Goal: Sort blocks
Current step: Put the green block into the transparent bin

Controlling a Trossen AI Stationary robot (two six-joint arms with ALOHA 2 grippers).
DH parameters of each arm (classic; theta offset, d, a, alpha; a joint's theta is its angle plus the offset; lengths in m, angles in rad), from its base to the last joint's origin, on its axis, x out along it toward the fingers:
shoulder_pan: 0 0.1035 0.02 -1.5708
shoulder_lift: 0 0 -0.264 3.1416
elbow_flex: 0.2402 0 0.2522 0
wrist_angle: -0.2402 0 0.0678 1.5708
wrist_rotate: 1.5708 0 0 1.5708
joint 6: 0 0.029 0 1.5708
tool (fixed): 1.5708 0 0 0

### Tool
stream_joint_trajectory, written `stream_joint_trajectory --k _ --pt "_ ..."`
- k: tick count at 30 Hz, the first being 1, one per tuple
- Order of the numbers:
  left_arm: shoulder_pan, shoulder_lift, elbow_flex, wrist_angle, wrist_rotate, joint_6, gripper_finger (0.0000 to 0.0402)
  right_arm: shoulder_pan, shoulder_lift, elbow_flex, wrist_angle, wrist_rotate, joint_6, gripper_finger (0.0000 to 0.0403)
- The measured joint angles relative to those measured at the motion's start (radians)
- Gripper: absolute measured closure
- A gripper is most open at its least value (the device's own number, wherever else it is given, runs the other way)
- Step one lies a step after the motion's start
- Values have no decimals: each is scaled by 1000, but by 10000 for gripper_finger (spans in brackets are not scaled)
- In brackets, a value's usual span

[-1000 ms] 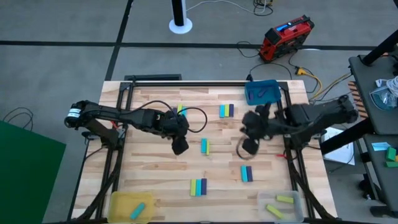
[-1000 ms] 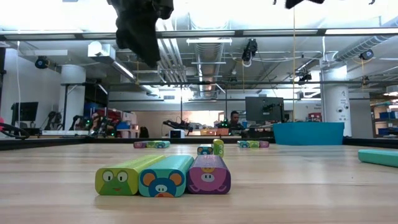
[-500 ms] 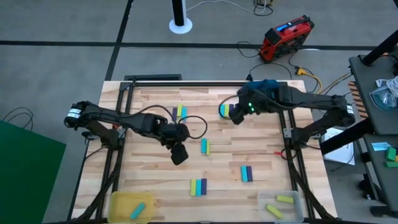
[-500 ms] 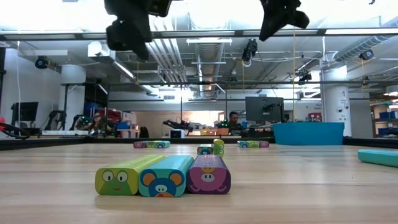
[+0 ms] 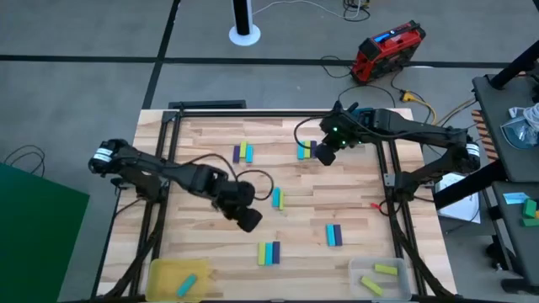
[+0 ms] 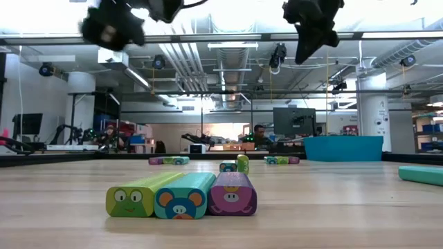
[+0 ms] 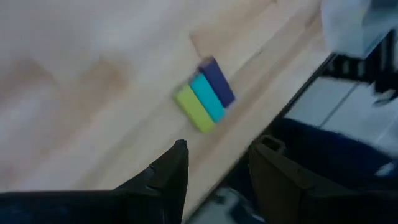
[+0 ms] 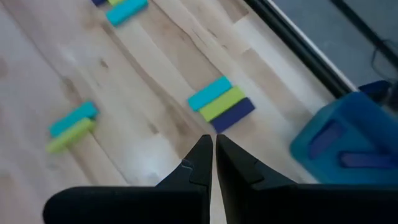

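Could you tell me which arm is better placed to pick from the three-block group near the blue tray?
The right. Its gripper hovers beside that group, near the blue tray, while the left gripper hangs nearer the front trio.

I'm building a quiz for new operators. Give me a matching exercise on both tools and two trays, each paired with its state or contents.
Things:
1. left tool
2. right tool
3. yellow tray
4. clear tray

States:
A. holds yellow-green blocks
B. open, above the table's middle
C. holds a cyan block
D. shut, near the blue tray

Pairs: 1-B, 2-D, 3-C, 4-A
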Motion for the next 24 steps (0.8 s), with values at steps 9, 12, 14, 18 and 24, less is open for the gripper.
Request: stream_joint_trajectory --k 9,12,14,18,24 --pt "-54 43 1 138 2 -374 256 0 -31 -22 71 -152 -121 390" --pt "-72 76 5 141 37 -430 256 0 -38 -24 121 -156 -131 390" --pt "-101 101 14 140 43 -443 256 0 -39 -24 126 -156 -135 390" --pt "-149 158 38 123 -12 -452 256 1 -38 -32 125 -156 -102 390" --pt "-161 297 90 81 -155 -461 256 0 -36 -51 128 -147 -69 390"
